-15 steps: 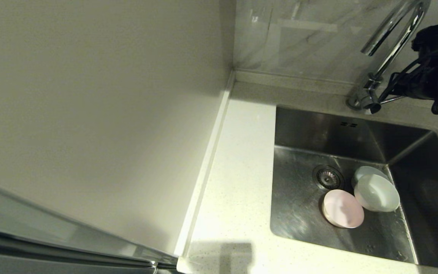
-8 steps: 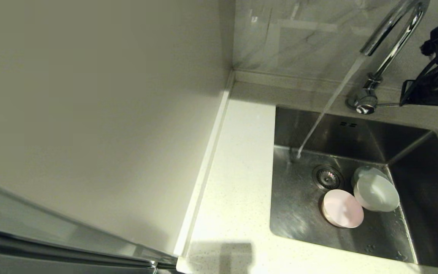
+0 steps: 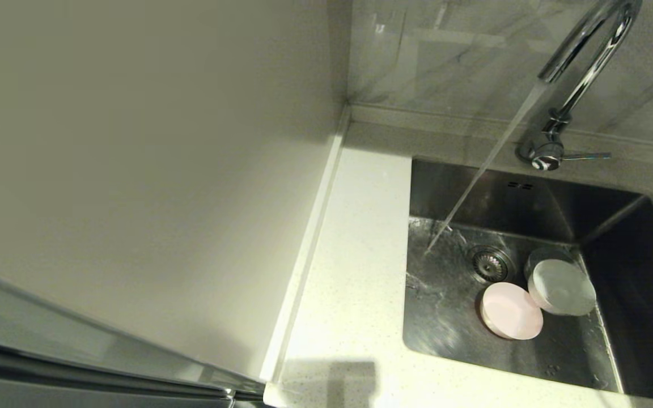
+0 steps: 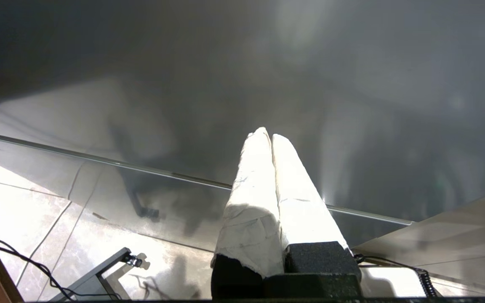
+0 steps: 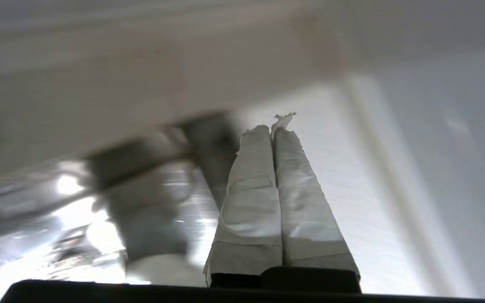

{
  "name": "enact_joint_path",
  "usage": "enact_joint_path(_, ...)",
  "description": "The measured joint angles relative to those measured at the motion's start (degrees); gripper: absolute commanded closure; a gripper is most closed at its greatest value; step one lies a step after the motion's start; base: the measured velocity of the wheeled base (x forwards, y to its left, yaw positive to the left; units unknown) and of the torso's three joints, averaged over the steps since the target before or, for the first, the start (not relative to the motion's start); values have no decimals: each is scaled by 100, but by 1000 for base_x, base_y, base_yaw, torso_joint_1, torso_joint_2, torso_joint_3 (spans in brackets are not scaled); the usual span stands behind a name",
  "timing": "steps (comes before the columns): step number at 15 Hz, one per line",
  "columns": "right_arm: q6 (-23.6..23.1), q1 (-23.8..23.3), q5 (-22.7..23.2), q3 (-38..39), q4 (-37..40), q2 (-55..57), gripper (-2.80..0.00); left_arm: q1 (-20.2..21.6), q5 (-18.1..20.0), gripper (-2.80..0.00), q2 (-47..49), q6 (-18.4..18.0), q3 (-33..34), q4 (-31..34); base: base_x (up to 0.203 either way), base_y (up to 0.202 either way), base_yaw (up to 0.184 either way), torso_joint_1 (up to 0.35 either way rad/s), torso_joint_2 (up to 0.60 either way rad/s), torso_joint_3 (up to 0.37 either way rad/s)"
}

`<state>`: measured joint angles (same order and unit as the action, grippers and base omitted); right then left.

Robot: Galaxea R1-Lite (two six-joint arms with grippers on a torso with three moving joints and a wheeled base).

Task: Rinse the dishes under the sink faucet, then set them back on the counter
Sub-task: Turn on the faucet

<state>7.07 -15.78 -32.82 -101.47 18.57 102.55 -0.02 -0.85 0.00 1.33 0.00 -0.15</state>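
Pressing together with nothing between them, the taped fingers of the right gripper (image 5: 273, 126) are seen over a pale surface beside blurred steel, and only a dark scrap of that arm is caught at the right edge of the head view. The left gripper (image 4: 266, 135) is likewise closed and empty, parked down toward the floor. Water is seen running from the sink faucet (image 3: 581, 51), its lever (image 3: 587, 155) swung out sideways, the stream striking the floor of the sink (image 3: 445, 317) left of the drain (image 3: 491, 264). The dishes are lying in the basin: a pink bowl (image 3: 511, 310), and a whitish bowl (image 3: 563, 287) resting on a third. None is under the stream yet. Rinsing and the return to the bench (image 3: 355, 272) are judged entirely ahead.
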Motion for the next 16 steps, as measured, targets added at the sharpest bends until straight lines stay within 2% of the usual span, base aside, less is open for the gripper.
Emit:
enact_joint_path(2, -210, -721, 158, 659, -470, -426, 0, 0, 0, 0, 0, 2, 0, -1, 0, 0, 0, 0, 0, 0)
enact_joint_path(4, -410, -1390, 764, 1339, -799, -968, 0, -2, 0, 0, 0, 1, 0, -1, 0, 0, 0, 0, 0, 0)
enact_joint_path(6, -495, -1873, 1979, 2009, -509, -1675, 0, -2, -2, 0, 0, 3, 0, 2, 0, 0, 0, 0, 0, 0)
enact_joint_path(8, -570, -2110, 3354, 2606, 336, -2499, 0, -2, -1, 0, 0, 3, 0, 0, 0, 0, 0, 0, 0, 0)
enact_joint_path(10, -830, -1923, 4552, 3151, 1436, -3288, 0, 0, 0, 0, 0, 3, 0, -1, 0, 0, 0, 0, 0, 0)
enact_joint_path(12, -1113, -1210, 5386, 3586, 2489, -3911, 0, 0, 0, 0, 0, 4, 0, -1, 0, 0, 0, 0, 0, 0)
enact_joint_path(14, -1247, -414, 5721, 3994, 3120, -4540, 0, -2, 0, 0, 0, 3, 0, -1, 0, 0, 0, 0, 0, 0)
enact_joint_path(16, -1428, 97, 5756, 4404, 3266, -5173, 0, 0, 0, 0, 0, 3, 0, 2, 0, 0, 0, 0, 0, 0)
